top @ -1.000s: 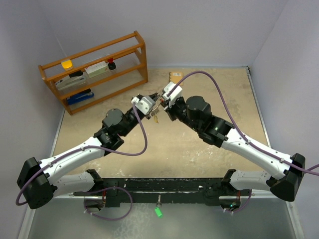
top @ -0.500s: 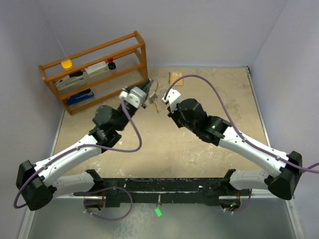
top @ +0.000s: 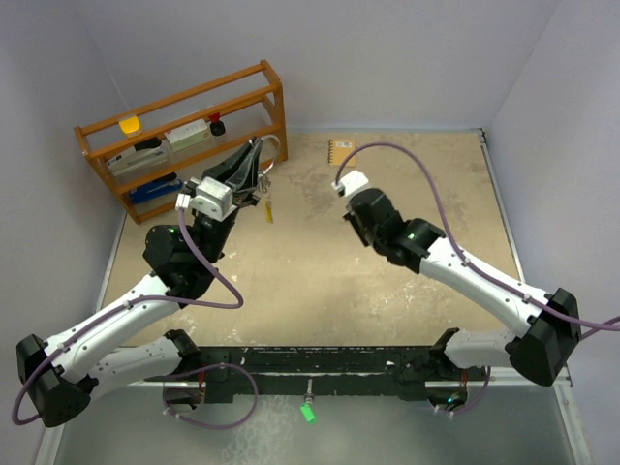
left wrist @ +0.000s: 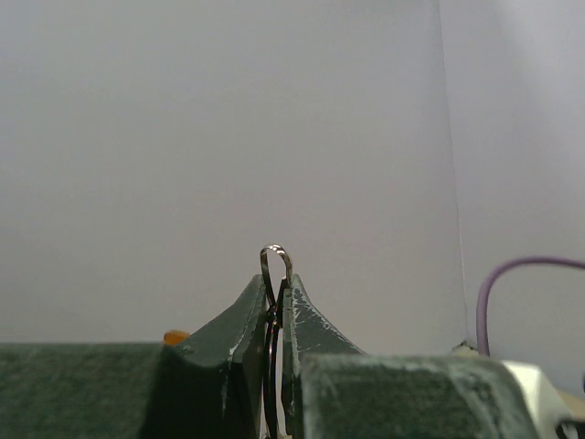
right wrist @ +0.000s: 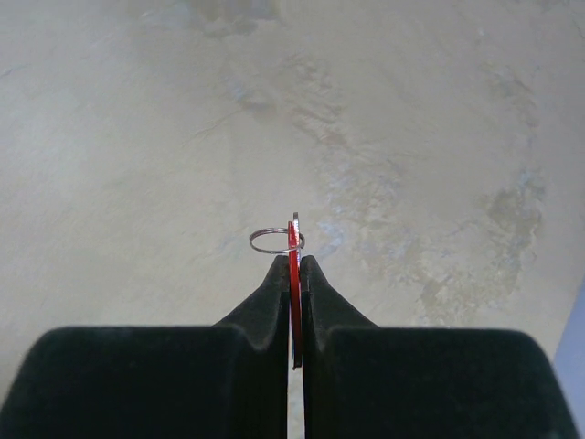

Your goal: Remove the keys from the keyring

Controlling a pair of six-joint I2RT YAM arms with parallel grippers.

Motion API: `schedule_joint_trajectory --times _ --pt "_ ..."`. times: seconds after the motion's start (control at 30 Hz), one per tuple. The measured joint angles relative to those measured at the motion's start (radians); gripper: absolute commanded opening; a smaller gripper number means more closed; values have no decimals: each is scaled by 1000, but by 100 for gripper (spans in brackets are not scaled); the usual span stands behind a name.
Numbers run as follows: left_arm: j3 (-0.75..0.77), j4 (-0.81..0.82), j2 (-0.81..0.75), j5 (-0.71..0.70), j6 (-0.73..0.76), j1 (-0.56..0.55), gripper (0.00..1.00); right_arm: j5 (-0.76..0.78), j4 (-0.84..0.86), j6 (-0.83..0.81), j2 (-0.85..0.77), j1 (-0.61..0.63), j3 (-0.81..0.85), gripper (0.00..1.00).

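My left gripper (top: 256, 158) is raised in front of the shelf and shut on the keyring (left wrist: 276, 261), a thin silver wire loop that sticks out above the fingertips in the left wrist view. A pale yellow key (top: 268, 209) shows just below it; I cannot tell whether it hangs from the ring. The plain silver keys are not clearly visible. My right gripper (right wrist: 294, 263) is shut on the red key (right wrist: 294, 274), edge-on between the pads, with a small silver split ring (right wrist: 272, 240) through its head. It points down at the bare table, far from the left gripper.
A wooden shelf rack (top: 184, 136) with stationery stands at the back left, close to the left gripper. A small orange notebook (top: 341, 151) lies at the back of the table. Purple cables loop from both wrists.
The two grippers were together at the centre and have pulled apart. The left one swung left towards the shelf with the keyring. The right one drew back right with the red key.
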Motion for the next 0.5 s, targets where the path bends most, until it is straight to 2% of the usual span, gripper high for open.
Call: schedule_joint_trajectory --times 0.23,0.5 --pt "-67 -116 -58 -33 -69 0 0 -129 126 107 13 -369 -30 0" --pt "-66 -252 -70 -31 -208 0 0 -269 280 157 219 -431 -102 0"
